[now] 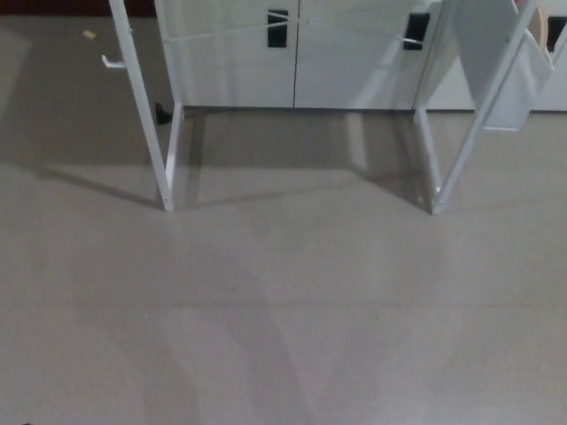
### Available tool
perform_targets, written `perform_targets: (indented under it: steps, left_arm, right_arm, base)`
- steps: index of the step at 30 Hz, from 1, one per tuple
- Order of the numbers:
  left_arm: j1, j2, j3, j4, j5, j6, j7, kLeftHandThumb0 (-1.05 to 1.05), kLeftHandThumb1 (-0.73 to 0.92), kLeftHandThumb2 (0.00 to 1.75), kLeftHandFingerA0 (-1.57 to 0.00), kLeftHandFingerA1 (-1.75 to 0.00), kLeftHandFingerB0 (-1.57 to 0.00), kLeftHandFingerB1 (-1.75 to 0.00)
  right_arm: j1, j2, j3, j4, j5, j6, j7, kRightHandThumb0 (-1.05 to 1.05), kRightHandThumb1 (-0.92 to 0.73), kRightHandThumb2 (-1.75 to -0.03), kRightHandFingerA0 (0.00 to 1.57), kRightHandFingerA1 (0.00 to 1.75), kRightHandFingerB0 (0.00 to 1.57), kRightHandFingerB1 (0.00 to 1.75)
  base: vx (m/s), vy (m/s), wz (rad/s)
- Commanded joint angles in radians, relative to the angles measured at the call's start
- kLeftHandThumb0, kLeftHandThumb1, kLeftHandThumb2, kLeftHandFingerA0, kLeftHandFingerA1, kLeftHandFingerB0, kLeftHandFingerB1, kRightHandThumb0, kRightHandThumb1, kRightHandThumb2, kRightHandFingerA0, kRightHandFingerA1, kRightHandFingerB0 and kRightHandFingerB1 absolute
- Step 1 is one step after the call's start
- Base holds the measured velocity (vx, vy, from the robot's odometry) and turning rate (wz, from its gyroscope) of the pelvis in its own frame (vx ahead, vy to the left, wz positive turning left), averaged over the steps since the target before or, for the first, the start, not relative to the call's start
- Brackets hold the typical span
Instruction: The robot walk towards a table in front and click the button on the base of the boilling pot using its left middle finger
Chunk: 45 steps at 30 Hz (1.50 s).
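Note:
No boiling pot, base or button shows in the head view. Neither of my hands is in the picture. What I see of the table is its white metal frame: a left leg (166, 150) and a right leg (431, 159) standing on the grey floor (283, 301), with slanted braces rising out of the top edge. The table top itself is out of the picture.
White cabinet doors (266, 62) with dark handles line the wall behind the table legs. A pale panel (518, 75) hangs at the upper right. A small yellow scrap (89, 34) lies on the floor at the far left.

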Motion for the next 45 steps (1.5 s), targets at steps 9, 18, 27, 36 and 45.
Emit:
perform_targets:
  steps: [9,18,27,36,45]
  left_arm:
    - [0.002,0.009,-0.006,0.002,0.002,0.008,-0.010,-0.41,0.38,0.63,-0.48,-0.46,-0.37,-0.41]
    - [0.005,0.018,-0.021,0.012,0.025,-0.011,0.003,-0.41,0.39,0.64,-0.50,-0.47,-0.38,-0.41]
    - [0.002,0.029,-0.038,0.018,0.036,-0.020,0.010,-0.44,0.38,0.66,-0.50,-0.48,-0.35,-0.41]
    - [-0.003,0.035,-0.050,0.024,0.045,-0.021,0.015,-0.44,0.38,0.66,-0.52,-0.49,-0.37,-0.42]
    - [-0.010,0.038,-0.058,0.020,0.055,-0.024,0.021,-0.35,0.46,0.53,-0.59,-0.40,-0.43,-0.34]
  right_arm:
    - [0.006,-0.011,0.004,0.015,-0.015,-0.004,-0.027,-0.52,-0.48,-0.78,0.59,0.52,0.43,0.47]
    - [0.014,-0.009,0.005,0.015,-0.010,-0.004,-0.025,-0.51,-0.48,-0.78,0.59,0.52,0.44,0.47]
    - [0.013,-0.011,0.008,0.043,-0.011,-0.022,-0.023,-0.53,-0.49,-0.79,0.58,0.52,0.43,0.47]
    - [0.026,-0.008,0.016,0.044,-0.018,-0.025,-0.034,-0.47,-0.59,-0.59,0.67,0.41,0.50,0.36]
    - [0.017,-0.013,0.027,0.042,-0.031,-0.015,-0.041,-0.49,-0.59,-0.59,0.70,0.41,0.51,0.36]
  base:
    - [0.15,-0.123,0.11]
    - [0.16,-0.068,-0.02]
    - [0.16,0.127,0.05]
    - [0.17,-0.079,0.09]
    - [0.29,-0.184,0.06]
